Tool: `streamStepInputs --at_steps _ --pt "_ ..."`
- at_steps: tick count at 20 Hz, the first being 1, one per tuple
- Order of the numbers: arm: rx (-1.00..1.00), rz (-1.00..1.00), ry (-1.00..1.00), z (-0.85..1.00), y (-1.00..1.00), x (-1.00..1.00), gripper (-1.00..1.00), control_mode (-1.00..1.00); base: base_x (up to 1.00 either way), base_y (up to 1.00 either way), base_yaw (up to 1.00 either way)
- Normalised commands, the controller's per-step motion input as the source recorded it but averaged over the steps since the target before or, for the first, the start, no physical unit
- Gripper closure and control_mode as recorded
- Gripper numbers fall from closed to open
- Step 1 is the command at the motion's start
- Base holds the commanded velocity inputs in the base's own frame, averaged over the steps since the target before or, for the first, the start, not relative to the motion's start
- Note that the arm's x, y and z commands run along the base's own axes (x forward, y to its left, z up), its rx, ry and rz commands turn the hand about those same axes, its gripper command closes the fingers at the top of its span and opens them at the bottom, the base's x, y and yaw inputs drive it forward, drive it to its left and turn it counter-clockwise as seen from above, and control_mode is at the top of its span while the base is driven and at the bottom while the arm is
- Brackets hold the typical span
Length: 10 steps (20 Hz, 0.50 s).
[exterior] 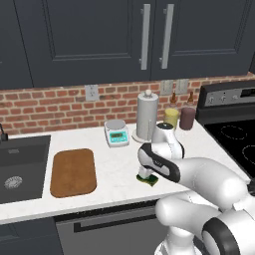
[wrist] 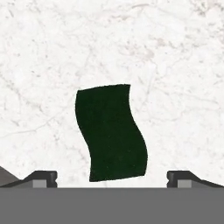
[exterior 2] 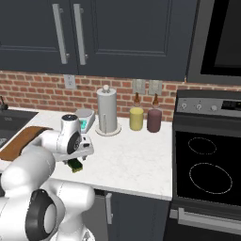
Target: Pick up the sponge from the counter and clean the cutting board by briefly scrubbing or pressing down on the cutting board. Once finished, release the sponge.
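One sponge (wrist: 111,133) on counter (wrist: 175,65), one cutting board (exterior: 73,172); gripper (wrist: 111,179) spread wide, holding nothing.

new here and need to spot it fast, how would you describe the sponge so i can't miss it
Start at the long white counter between the sink and the black stove. The sponge lies near its front edge, right of the brown cutting board, directly under the open gripper. It is the only small dark green block with a yellow underside.

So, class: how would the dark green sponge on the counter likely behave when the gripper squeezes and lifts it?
The sponge looks soft, its outline wavy, so it probably compresses. Small and thin, it is likely light. Lying flat on the counter, it shouldn't roll.
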Motion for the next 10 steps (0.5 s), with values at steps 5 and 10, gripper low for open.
streamStepInputs --at_steps 5,10 --pt "-0.01 0.04 0.0 -0.2 0.05 0.0 -1.0 -1.0 0.0 0.0 0.0" --pt "-0.09 0.03 0.0 -0.15 0.01 0.0 -1.0 -1.0 0.0 0.0 0.0"
